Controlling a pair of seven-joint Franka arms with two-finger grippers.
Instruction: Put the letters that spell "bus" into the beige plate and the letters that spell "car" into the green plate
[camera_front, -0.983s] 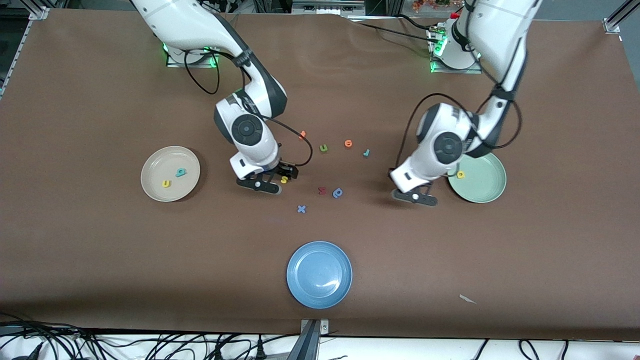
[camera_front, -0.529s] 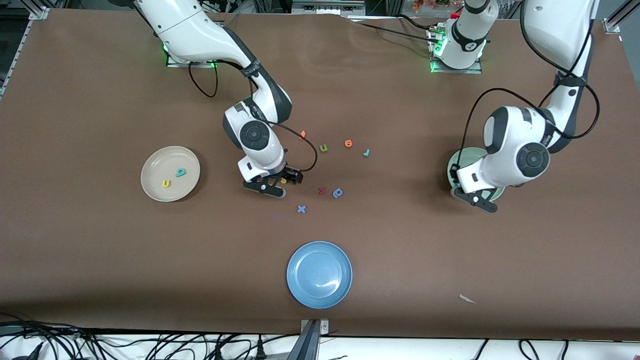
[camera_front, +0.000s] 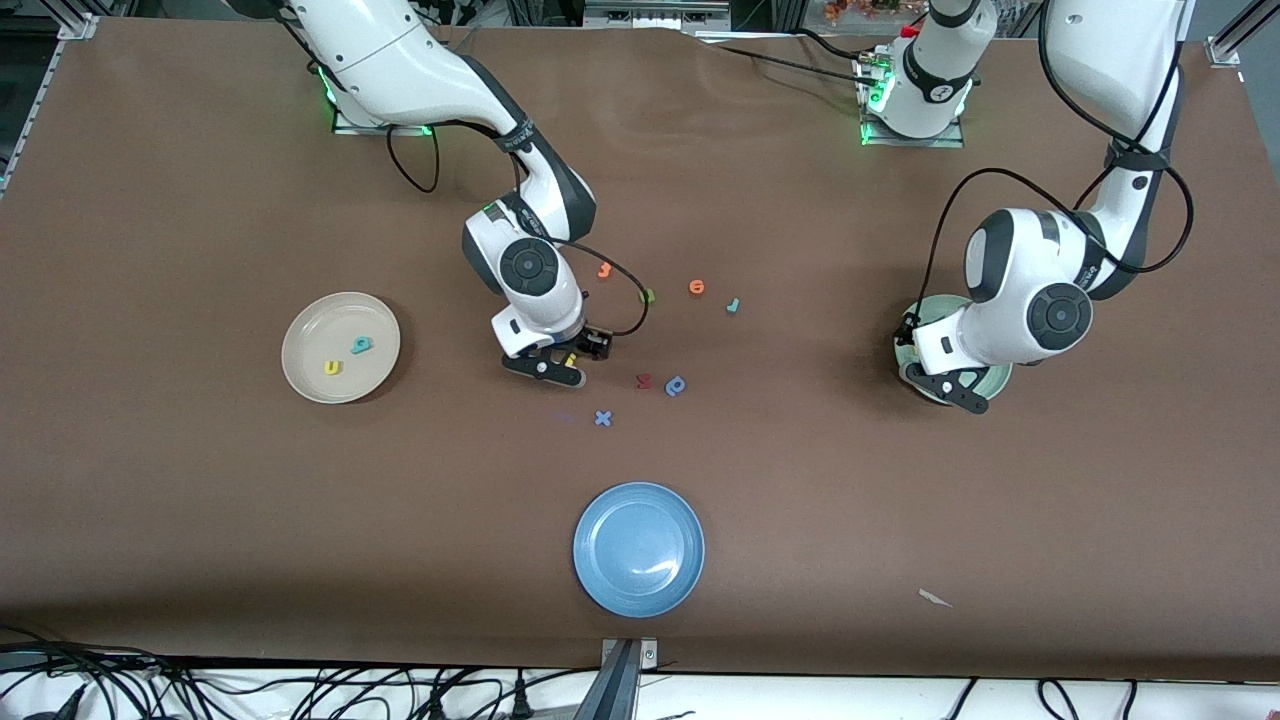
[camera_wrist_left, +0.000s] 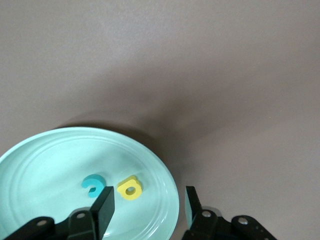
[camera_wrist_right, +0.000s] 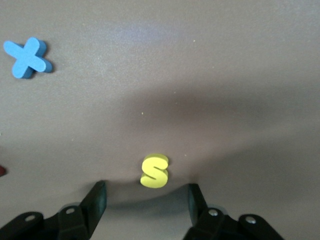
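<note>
Having moved over the green plate (camera_wrist_left: 165, 172), the left end effector (camera_wrist_left: 145, 205) opened and left the teal "c" (camera_wrist_left: 92, 185) beside the yellow "a" (camera_wrist_left: 130, 188). The right end effector (camera_wrist_right: 146, 197), open, lowered around the yellow "s" (camera_wrist_right: 154, 171) on the table (camera_front: 200, 520).

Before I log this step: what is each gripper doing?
Left gripper: open, empty, over the green plate.
Right gripper: open, around the yellow s, not gripping.
</note>
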